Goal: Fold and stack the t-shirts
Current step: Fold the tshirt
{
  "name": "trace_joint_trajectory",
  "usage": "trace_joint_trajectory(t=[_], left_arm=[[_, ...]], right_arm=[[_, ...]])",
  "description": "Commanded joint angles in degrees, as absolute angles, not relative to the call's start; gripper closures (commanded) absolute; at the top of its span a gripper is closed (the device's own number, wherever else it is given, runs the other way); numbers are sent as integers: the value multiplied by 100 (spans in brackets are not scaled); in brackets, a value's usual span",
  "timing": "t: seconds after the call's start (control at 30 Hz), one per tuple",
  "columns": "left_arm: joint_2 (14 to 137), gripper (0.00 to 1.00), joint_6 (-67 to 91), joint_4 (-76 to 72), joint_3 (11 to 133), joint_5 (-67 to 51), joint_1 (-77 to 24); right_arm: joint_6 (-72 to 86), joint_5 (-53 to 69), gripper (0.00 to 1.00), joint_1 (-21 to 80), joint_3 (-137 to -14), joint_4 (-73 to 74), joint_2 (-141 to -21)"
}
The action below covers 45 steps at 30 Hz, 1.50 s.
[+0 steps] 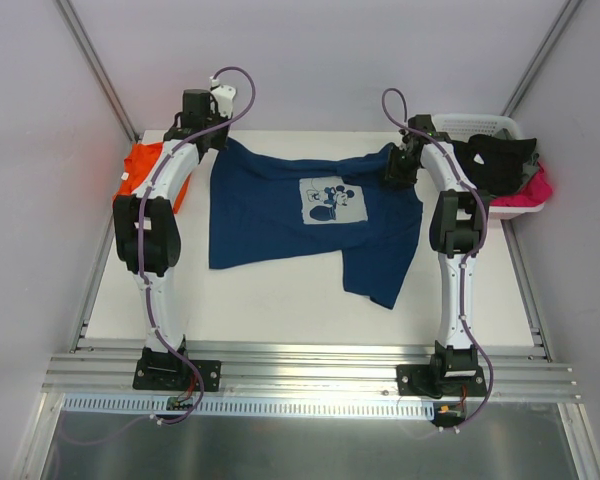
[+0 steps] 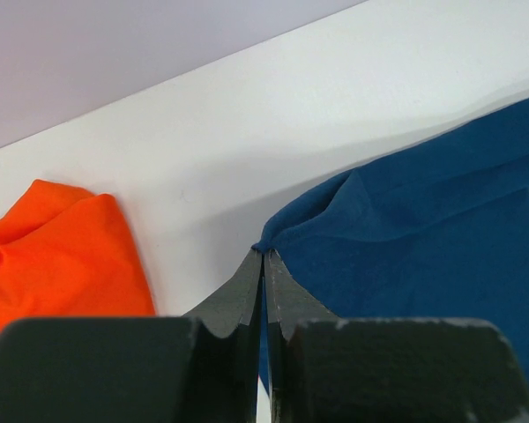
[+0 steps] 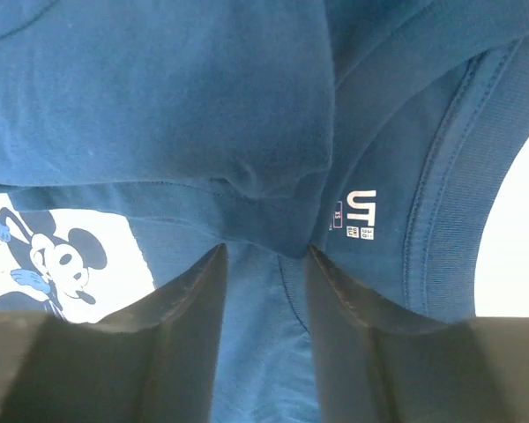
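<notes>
The navy blue t-shirt (image 1: 280,215) lies spread on the white table, its pale chest print (image 1: 332,200) facing up and its right side bunched. My left gripper (image 1: 218,142) is at the shirt's far left corner and is shut on that corner (image 2: 264,254); the navy cloth (image 2: 423,220) stretches away to the right. My right gripper (image 1: 396,166) is at the shirt's far right, by the collar. Its jaws are open (image 3: 264,251), with a fold of navy cloth (image 3: 159,106) and the neck label (image 3: 360,214) just ahead. The orange t-shirt (image 1: 140,172) lies folded at the far left and also shows in the left wrist view (image 2: 53,256).
A white basket (image 1: 480,124) stands at the far right corner with dark clothes (image 1: 500,160) and a pink one (image 1: 528,190) in it. Metal frame posts and pale walls stand close on both sides. A metal rail (image 1: 310,370) runs along the near edge.
</notes>
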State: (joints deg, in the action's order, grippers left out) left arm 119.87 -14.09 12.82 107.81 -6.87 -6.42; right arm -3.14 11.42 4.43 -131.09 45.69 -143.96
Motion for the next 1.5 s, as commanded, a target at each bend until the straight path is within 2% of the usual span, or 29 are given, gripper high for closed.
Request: trace_joint_trajectory(t=[0.0,0.07,0.17,0.5,0.6,0.83,1.0,1.1,1.47], left_arm=[[11540,100,-1380,1239,10758,-589,-677],[11523,100,-1415,1230,10749,-606,-677],[11549,100,-1380,1248,10731,-615,-677],[11566,100,-1327,1257,10811,-650,-677],[11540,100,-1327,1266,10767,-642,-677],[11540,100,-1354,1266,10740,-624,-677],[11549,100,-1345,1283,10740,-615,-703],[11549,100,-1371,1283,10758,-615,-721],[11488,100,-1380,1283,10653,-554,-747]], right_arm=[[-237,1239,58,475,-13175,4570,-14159],[-246,1248,63,475,-13184,4570,-14150],[-246,1169,58,475,-13219,4570,-14115],[-334,791,58,325,-13368,4474,-14194],[-360,835,64,316,-13421,4438,-14256],[-404,958,90,316,-13491,4359,-14335],[-387,967,91,316,-13509,4368,-14361],[-387,1002,100,308,-13509,4359,-14353],[-290,1195,99,290,-13342,4377,-13826]])
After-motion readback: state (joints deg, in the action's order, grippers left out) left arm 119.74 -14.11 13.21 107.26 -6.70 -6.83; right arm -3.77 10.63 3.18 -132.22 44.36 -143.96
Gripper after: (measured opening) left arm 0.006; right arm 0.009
